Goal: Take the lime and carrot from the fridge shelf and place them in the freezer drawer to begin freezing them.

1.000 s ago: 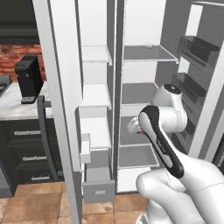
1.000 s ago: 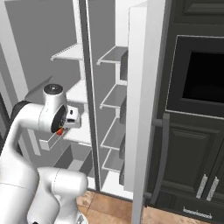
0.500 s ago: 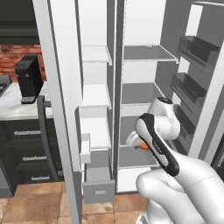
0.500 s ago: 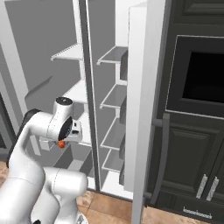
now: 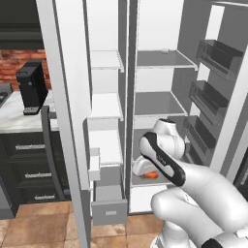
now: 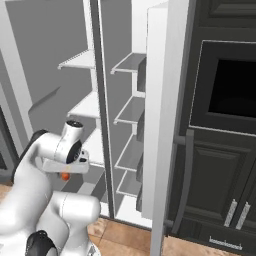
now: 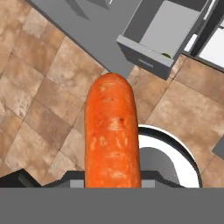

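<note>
Hand view: the carrot stands lengthwise up the middle, rounded end toward the tiled floor.
Jaws: clamped on the carrot at its lower end; the dark fingertips show beside it.
Freezer drawer: pulled open, well apart from the carrot, at the upper right of the hand view; a sliver of the green lime shows just inside its front wall.
Left base view: the gripper hangs low before the open fridge, the carrot a small orange patch beneath it; the freezer drawer lies lower left.
Right base view: the carrot shows orange under the hand.
</note>
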Robot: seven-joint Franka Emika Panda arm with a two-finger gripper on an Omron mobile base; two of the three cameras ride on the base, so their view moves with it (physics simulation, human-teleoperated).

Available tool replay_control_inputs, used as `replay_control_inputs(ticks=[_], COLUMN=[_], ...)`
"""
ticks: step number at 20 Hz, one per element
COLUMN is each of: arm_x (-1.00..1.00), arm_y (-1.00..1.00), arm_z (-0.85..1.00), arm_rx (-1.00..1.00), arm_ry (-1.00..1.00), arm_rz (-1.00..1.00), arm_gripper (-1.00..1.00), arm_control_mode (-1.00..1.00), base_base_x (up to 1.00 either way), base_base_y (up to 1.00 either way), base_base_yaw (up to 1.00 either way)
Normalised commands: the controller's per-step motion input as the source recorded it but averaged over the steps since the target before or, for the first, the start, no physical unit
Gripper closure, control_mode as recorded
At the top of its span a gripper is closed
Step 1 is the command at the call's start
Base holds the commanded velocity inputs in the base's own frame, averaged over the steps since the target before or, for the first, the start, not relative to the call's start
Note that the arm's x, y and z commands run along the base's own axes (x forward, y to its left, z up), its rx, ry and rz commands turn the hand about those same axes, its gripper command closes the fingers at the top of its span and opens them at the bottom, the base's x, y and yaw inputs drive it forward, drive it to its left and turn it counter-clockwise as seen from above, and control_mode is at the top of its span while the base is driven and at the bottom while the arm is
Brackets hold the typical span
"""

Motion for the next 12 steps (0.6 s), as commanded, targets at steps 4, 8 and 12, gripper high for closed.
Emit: replay_control_inputs(ticks=[4, 8, 12], arm_x=[0.08, 0.27, 0.43], arm_y=[0.09, 0.01, 0.03], arm_z=[-0.38, -0.44, -0.41], arm_rx=[0.00, 0.00, 0.00], arm_ry=[0.18, 0.13, 0.08], arm_rz=[0.10, 0.10, 0.07], arm_gripper=[1.00, 1.00, 1.00], arm_control_mode=[-1.00, -1.00, -1.00], base_base_x=[0.00, 0.00, 0.00], base_base_y=[0.00, 0.00, 0.00], base_base_yaw=[0.00, 0.00, 0.00])
